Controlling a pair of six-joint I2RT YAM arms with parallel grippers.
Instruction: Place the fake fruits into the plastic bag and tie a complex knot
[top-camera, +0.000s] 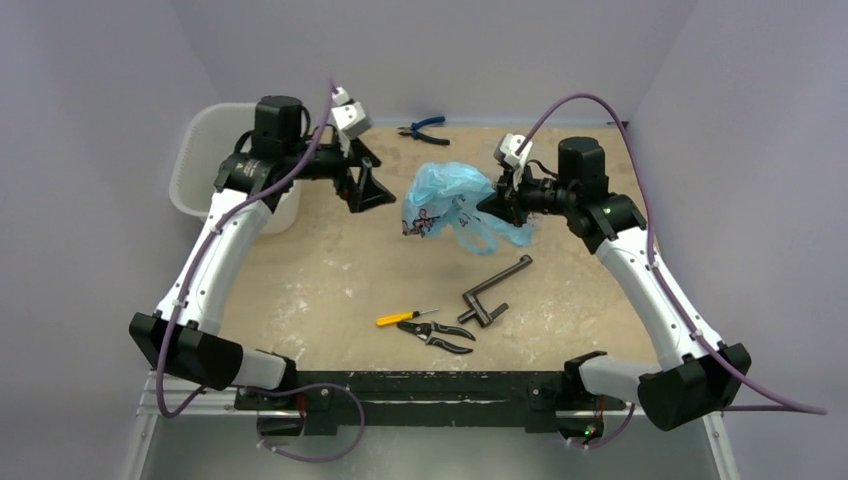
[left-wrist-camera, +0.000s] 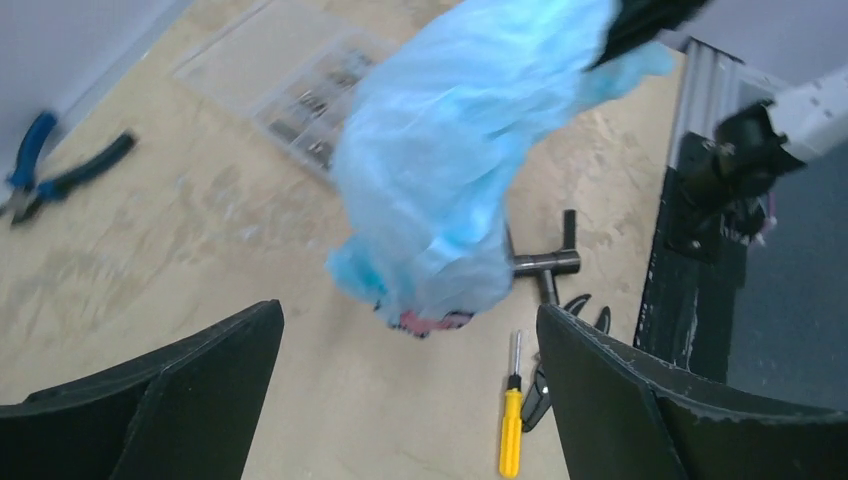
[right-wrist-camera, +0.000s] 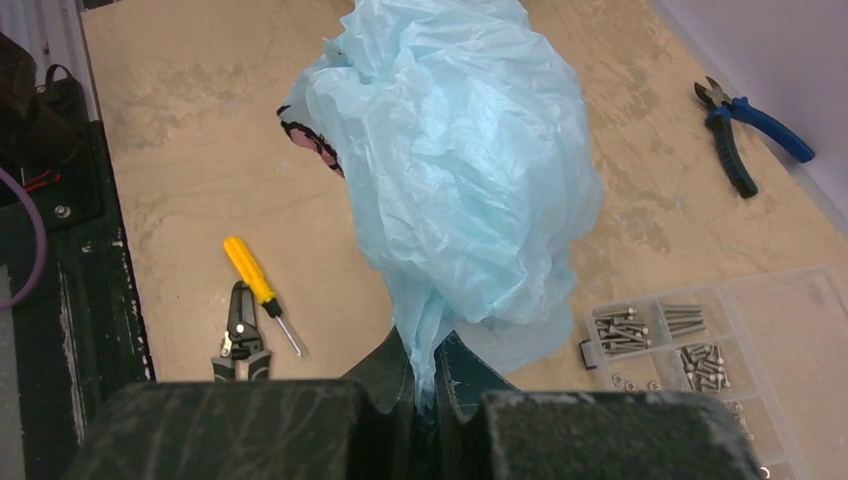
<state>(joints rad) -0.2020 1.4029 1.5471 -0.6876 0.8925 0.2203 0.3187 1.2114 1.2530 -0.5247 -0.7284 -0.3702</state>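
The light-blue plastic bag (top-camera: 445, 195) with dark and pink print hangs bunched above the table's back middle. My right gripper (top-camera: 497, 205) is shut on a twisted neck of its film, seen between the jaws in the right wrist view (right-wrist-camera: 430, 365), with the bag (right-wrist-camera: 460, 180) bulging beyond them. My left gripper (top-camera: 365, 185) is open and empty, just left of the bag and apart from it. In the left wrist view the bag (left-wrist-camera: 450, 170) hangs beyond its gripper (left-wrist-camera: 410, 308). No fruits show. I cannot make out a knot.
Blue pliers (top-camera: 425, 128) lie at the back. A yellow screwdriver (top-camera: 400, 318), black cutters (top-camera: 437, 335) and a dark T-handle tool (top-camera: 495, 290) lie near the front. A white tub (top-camera: 205, 160) stands back left. A clear compartment box (right-wrist-camera: 700, 350) lies at the back right.
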